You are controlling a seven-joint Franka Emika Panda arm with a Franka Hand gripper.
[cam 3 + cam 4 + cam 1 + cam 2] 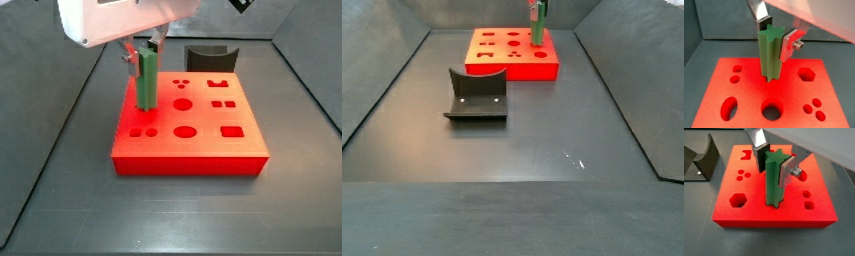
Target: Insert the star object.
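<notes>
The gripper (775, 36) is clamped on the upper part of the one green peg (769, 54), holding it upright so its star section lines up with a matching hole. The peg's lower end meets the top of the single red block (764, 215) — seemingly entering a hole there, though how deep it sits cannot be told. The block's top carries several differently shaped holes. The block sits toward the far edge of the desk (543, 190) in a side view, with one dark fixture (477, 96) standing close by, nearer the middle.
</notes>
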